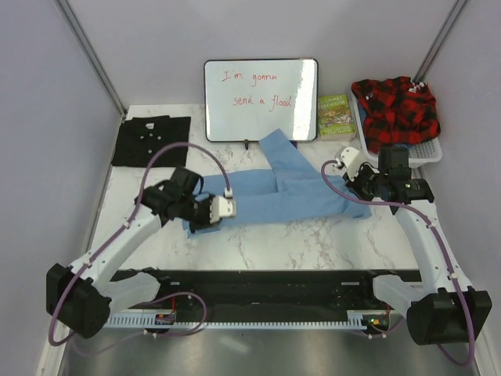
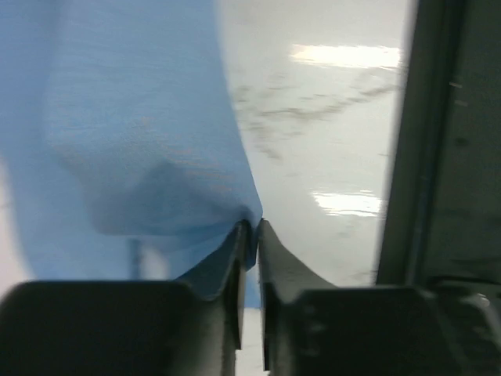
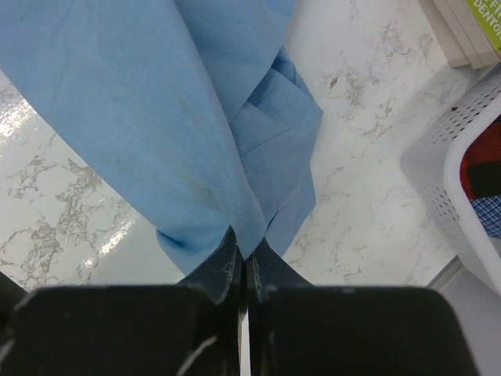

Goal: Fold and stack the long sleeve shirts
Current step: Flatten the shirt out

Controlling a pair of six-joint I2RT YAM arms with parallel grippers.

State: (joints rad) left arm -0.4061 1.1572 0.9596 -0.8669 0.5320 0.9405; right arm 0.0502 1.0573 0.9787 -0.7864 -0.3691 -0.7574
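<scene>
Across the counter (image 1: 313, 235), light blue shirt (image 1: 290, 192) lying between our forward-reaching arms, left claw (image 2: 252, 227) pinching its left edge, right claw (image 3: 243, 251) pinching its right end, black shirt (image 1: 150, 141) folded far left.

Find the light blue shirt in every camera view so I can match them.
Top external: light blue shirt mid-frame, below the whiteboard.
Left wrist: upper left, pinched by left end effector.
Right wrist: upper left and centre, pinched by right end effector.
Shared landmark: white marble tabletop.
</scene>
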